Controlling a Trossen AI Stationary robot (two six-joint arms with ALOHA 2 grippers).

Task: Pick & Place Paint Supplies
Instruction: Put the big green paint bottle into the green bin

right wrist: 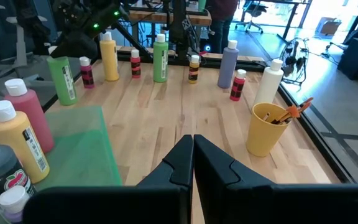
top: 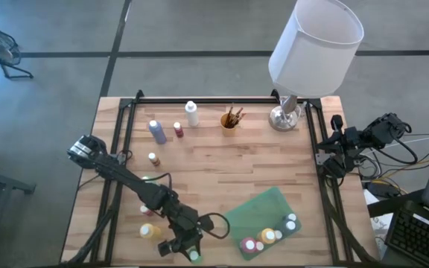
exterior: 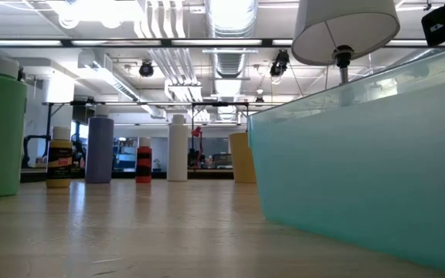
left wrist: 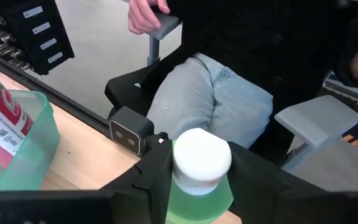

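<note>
Left gripper is at the desk's front edge, left of the green bin, fingers either side of a green bottle just under its white cap; can't tell if the grip has seated. Let the squeeze finish before lifting, pull straight up, keep the bottle vertical, clear the bin wall, then lower among the bottles inside. Right gripper parked off the right edge, clenched, empty.
</note>
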